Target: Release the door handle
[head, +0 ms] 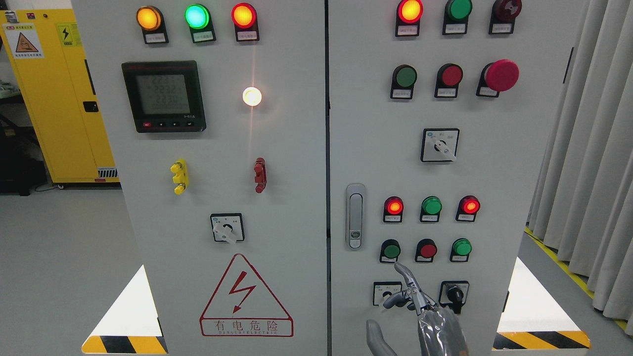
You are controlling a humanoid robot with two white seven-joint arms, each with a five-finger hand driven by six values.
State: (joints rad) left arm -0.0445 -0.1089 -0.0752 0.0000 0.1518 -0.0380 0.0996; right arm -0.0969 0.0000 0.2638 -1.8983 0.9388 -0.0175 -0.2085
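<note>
Grey metal shows at the bottom edge, right of the middle, where one robot hand [420,309] rises in front of the right cabinet door [494,163]; from which side its arm comes in I cannot tell. One finger points up toward a green push button [390,250], the others are loosely bent, the thumb juts out lower left, and it grips nothing. Well above and to the left of that hand, apart from it, the silver door handle [355,216] lies upright and flush near the left edge of this door, just beside the dark seam between the doors. On the left door [222,148] sit a dark meter display [163,96] and a red high-voltage warning triangle [246,296].
</note>
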